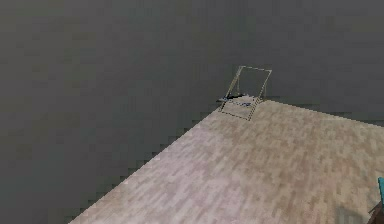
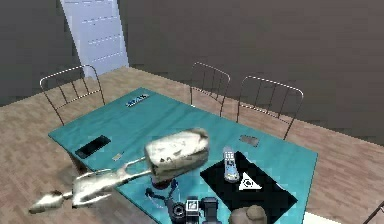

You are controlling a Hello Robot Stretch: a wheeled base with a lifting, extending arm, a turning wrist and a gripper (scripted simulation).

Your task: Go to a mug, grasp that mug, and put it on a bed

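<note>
In the arm side view a teal table spans the middle. Low at its near edge stands one small white square with black marks, and my gripper shows as a dark body on both sides of it. A rounded, mottled beige thing sits right at or behind the gripper over the tabletop. I cannot tell whether it is the mug, or whether the gripper holds anything. Pale elongated shapes stretch from it toward the view's lower left.
On the table lie a remote on a black mat, a black phone and small dark items. Wire chairs ring it. Ahead, a wire frame stands by a dark wall.
</note>
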